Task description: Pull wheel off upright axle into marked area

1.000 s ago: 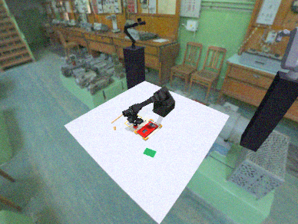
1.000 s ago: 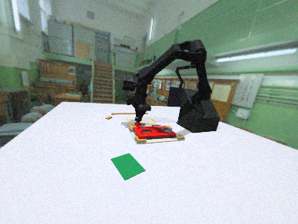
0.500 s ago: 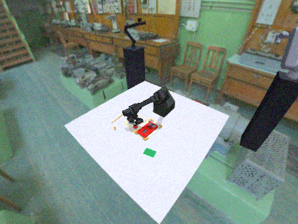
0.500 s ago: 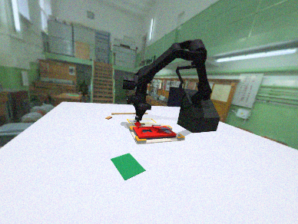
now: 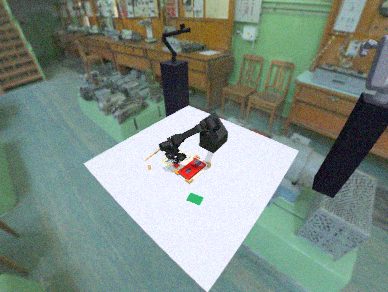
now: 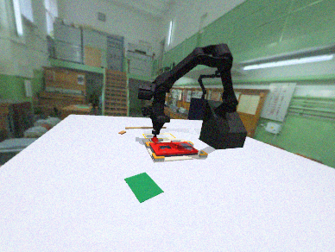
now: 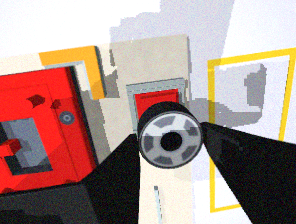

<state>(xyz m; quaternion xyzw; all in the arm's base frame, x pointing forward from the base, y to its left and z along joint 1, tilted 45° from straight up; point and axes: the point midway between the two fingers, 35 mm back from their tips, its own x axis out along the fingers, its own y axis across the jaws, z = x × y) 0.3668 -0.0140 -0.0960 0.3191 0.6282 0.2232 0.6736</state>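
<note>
Gripping the wheel between its two black fingers, our tool holds it just above a small red block in a grey frame on the beige base plate. We see the wheel's dark rim, grey spoked face and open centre hole pointing up at the wrist camera. On the white tabletop, the green patch lies well apart from the red assembly, nearer the exterior camera.
</note>
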